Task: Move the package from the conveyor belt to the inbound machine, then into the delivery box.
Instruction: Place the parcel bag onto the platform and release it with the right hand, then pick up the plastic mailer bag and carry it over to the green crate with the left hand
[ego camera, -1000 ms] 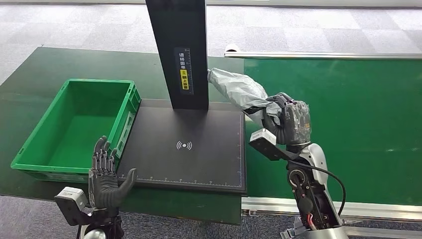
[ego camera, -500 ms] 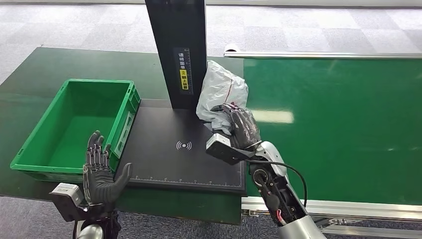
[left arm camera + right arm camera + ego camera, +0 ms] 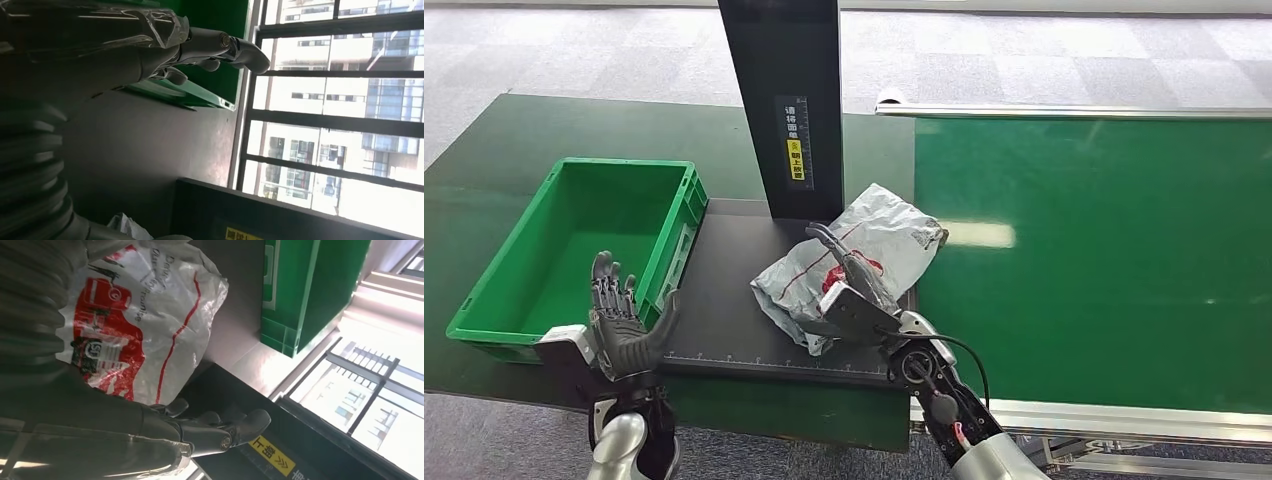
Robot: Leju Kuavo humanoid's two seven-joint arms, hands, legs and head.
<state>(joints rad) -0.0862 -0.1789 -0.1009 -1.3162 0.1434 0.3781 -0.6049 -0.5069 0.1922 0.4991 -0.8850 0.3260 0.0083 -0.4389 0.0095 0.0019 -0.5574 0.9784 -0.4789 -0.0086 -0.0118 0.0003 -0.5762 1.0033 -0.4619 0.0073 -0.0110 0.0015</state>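
Left hand (image 3: 624, 330) up at the table's near edge, palm raised, fingers apart, holding nothing; it has drifted slightly toward the delivery box (image 3: 494, 290), which sits just beyond and beside it. Right of that hand is the inbound machine (image 3: 724, 300), its black scan plate flat with the upright post behind.

Right hand (image 3: 849, 285) now lies on top of the package (image 3: 879, 235). A second ago it held the package up beside the post; half a second ago it was lowering it. Now the grey-and-red bag lies flat on the plate's right part, under and ahead of the hand, one end overhanging toward the conveyor belt (image 3: 1104, 250). Fingers look stretched over the bag, not wrapped, but cannot tell whether it has let go.

Judgement: belt-to-machine step about done; the move to the box is next.
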